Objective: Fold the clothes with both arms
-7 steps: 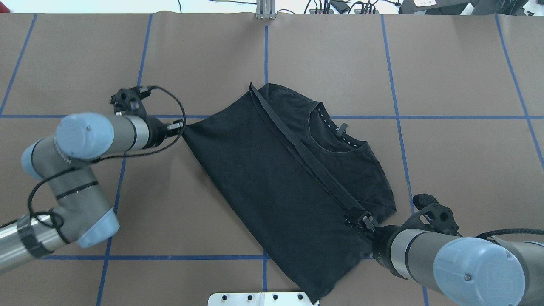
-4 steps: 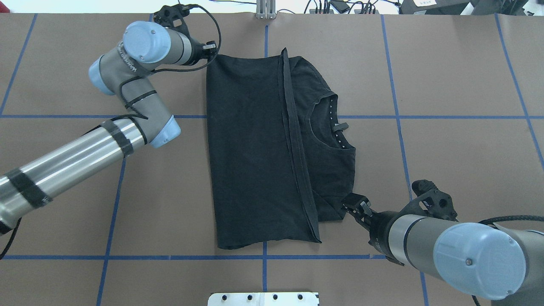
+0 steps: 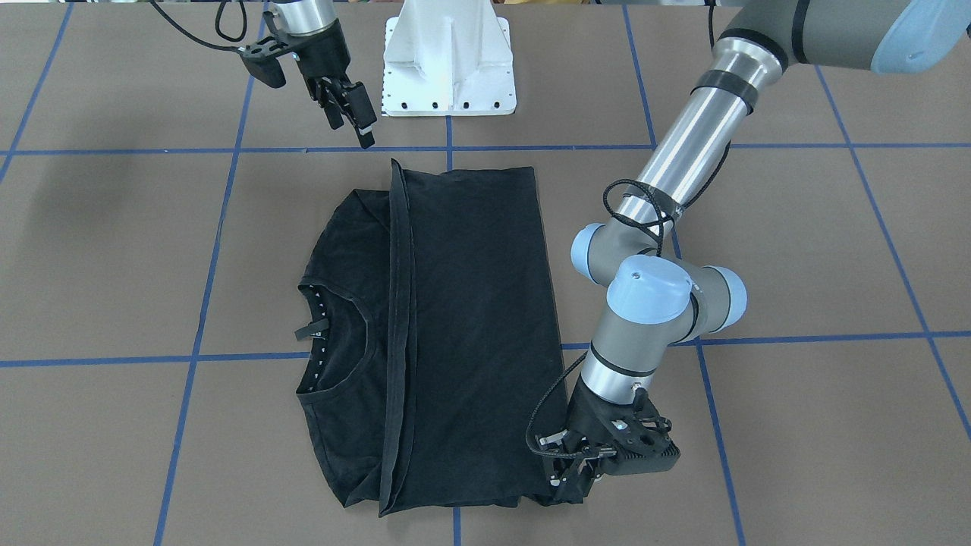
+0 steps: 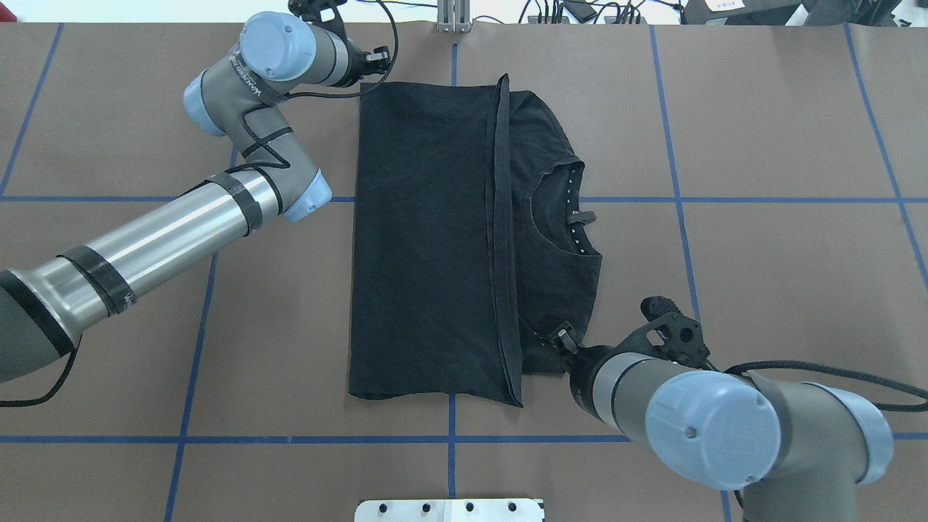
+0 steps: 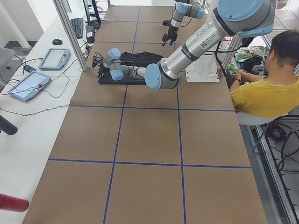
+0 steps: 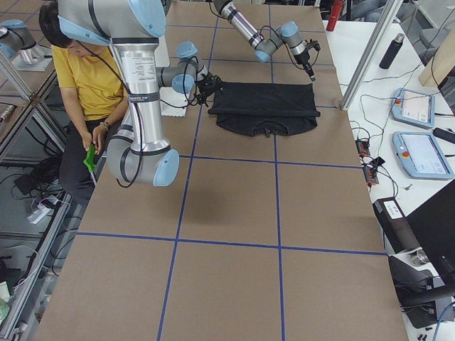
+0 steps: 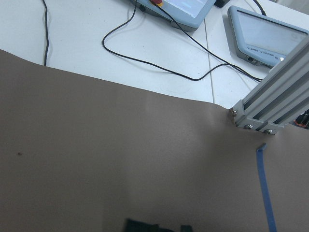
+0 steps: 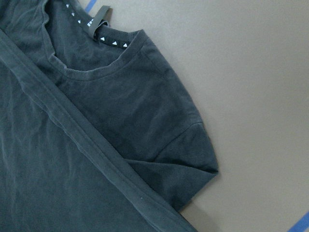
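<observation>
Black T-shirt (image 4: pixel 428 239), collar (image 4: pixel 578 235) seemingly white-dotted, on a brown table (image 4: pixel 783 304) with blue grid lines (image 4: pixel 783 199)

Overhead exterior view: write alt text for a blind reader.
A black T-shirt, folded over with its collar facing right, lies flat on a brown table with blue tape lines. The left gripper is by its far left corner, the right gripper by its near right corner.

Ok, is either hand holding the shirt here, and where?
Right hand hangs clear, holding nothing. Left hand sits at the T-shirt's folded-edge corner; a pinch cannot be confirmed.
</observation>
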Controlling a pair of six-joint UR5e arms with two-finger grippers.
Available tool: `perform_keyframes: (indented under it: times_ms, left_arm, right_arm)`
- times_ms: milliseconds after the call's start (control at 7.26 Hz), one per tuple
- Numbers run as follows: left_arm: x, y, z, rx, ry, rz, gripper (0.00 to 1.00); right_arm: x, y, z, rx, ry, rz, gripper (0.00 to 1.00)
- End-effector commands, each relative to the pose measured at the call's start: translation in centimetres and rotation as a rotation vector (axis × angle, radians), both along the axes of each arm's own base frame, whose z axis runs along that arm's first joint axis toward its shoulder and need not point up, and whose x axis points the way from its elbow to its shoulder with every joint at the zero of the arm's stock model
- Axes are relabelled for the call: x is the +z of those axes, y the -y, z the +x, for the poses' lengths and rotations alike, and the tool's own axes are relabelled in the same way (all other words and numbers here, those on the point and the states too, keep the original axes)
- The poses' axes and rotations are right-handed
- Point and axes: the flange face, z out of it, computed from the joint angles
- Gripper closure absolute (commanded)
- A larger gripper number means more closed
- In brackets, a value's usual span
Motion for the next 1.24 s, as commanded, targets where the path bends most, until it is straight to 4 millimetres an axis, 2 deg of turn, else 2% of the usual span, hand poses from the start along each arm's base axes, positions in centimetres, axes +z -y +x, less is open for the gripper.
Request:
perform_keyframes:
  times_ms: [0, 138, 275, 413, 551, 688, 826, 964, 1101]
  left_arm:
    - [0.8, -0.1, -1.1, -0.001, 0.006, 0.01, 0.33]
    - [3.4, -2.3, -2.9, 0.007, -0.003, 0.017, 0.33]
    - [5.3, -4.8, -4.3, 0.069, -0.024, 0.0, 0.33]
    - [5.7, -7.0, -6.2, 0.1, -0.042, -0.004, 0.33]
    - [6.8, -9.3, -8.0, 0.106, -0.051, 0.004, 0.33]
    - [7.7, -9.8, -8.3, 0.113, -0.049, -0.004, 0.33]
    - [8.0, -9.9, -8.0, 0.117, -0.046, -0.01, 0.33]
    - [8.1, -10.0, -7.9, 0.119, -0.043, -0.011, 0.33]
    - [8.3, -10.0, -7.7, 0.12, -0.042, -0.015, 0.33]
  right_arm:
    - [0.1, -1.0, -2.4, -0.141, -0.068, 0.132, 0.0]
    - [0.1, -2.5, -3.1, -0.288, -0.123, 0.28, 0.0]
    - [0.4, -3.1, -3.5, -0.451, -0.18, 0.429, 0.0]
    - [1.3, -3.4, -4.2, -0.625, -0.24, 0.574, 0.04]
    - [2.3, -3.2, -5.6, -0.747, -0.322, 0.692, 0.21]
    - [2.0, -1.8, -7.2, -0.828, -0.396, 0.765, 0.31]
    - [0.2, -0.5, -7.7, -0.879, -0.457, 0.8, 0.38]
    - [-0.7, 0.2, -9.3, -0.907, -0.493, 0.796, 0.38]
    - [-0.1, 0.4, -10.2, -0.914, -0.505, 0.79, 0.38]
